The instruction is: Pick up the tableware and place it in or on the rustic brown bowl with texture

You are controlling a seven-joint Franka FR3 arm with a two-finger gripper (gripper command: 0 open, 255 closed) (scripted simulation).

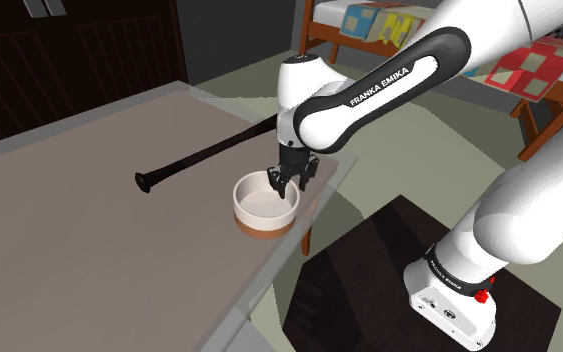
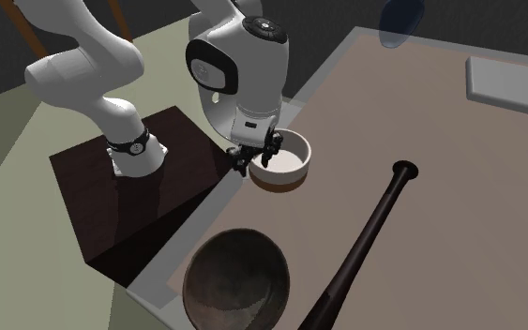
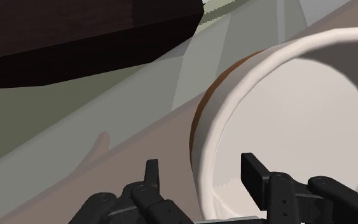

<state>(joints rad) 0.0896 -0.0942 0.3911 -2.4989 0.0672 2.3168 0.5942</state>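
The tableware is a white cup-like bowl with a brown base [image 1: 260,212] [image 2: 286,170] [image 3: 298,108], upright near the table's edge closest to the stand. My black gripper [image 1: 287,183] [image 2: 252,161] [image 3: 203,168] hangs over its rim on the stand's side. It is open, with one finger inside the bowl, the other outside, and the wall between them untouched. The rustic dark brown bowl [image 2: 238,281] sits at the table corner, at the bottom of the second exterior view.
A black baseball bat [image 1: 209,155] [image 2: 365,239] lies on the tan table [image 1: 69,220] beyond the white bowl. A white flat slab [image 2: 510,82] and a blue object [image 2: 398,23] lie far off. The dark stand [image 1: 369,270] is beside the table.
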